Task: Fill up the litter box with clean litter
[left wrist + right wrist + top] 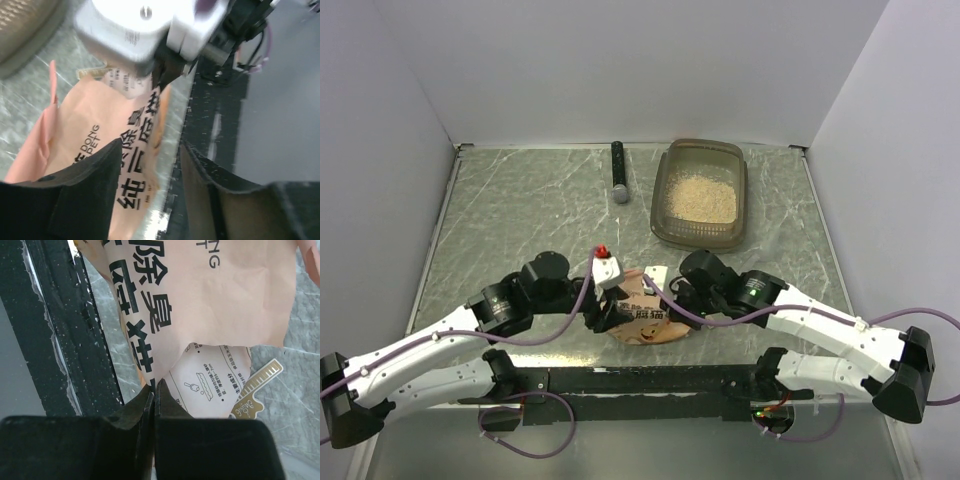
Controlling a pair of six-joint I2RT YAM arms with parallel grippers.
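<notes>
The right hand [155,390] is shut tight, and an edge of the orange-pink pouch [225,300] is pinched at its tips. The left hand [150,145] is spread apart, with the same pouch seen in the gap. The pouch is found at the near side of the table [520,210], between both hands. The litter box [660,210] is set far back on the right, well apart, and the clean litter [702,198] is heaped inside it.

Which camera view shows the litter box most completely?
The top external view: the whole litter box is visible there, with pale litter inside. The left wrist view catches only a blurred corner at its top left edge. The right wrist view does not show it.
</notes>
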